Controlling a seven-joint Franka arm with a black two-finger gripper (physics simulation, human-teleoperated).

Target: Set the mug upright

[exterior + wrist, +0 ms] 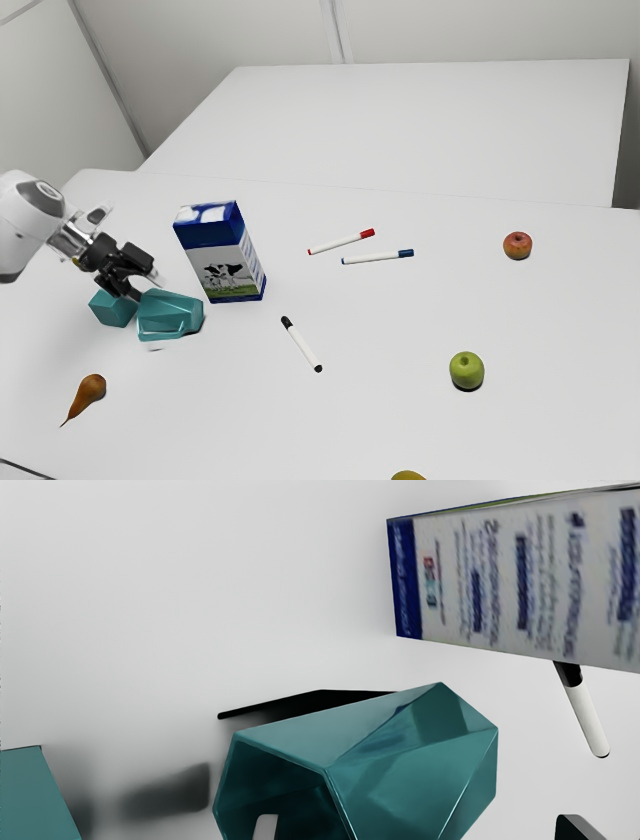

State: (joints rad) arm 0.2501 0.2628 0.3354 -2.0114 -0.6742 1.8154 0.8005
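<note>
The gripper (146, 288) is over the open-mouth end of the teal faceted mug (172, 314), which lies on its side with its mouth toward a teal cube. In the wrist view the gripper (420, 827) is open, its two fingertips wide apart. One fingertip (265, 828) overlaps the dark mouth of the mug (400, 775); the other stands past the mug's far side. Whether the first tip reaches inside the mouth I cannot tell. The mug's lower part is cut off there.
The teal cube (113, 308) sits close beside the mug's mouth. A milk carton (220, 255) stands just behind the mug. A black-capped marker (302, 344) and a pear (88, 395) lie nearby. Two more markers, a green apple (466, 370) and a red apple (517, 245) are farther off.
</note>
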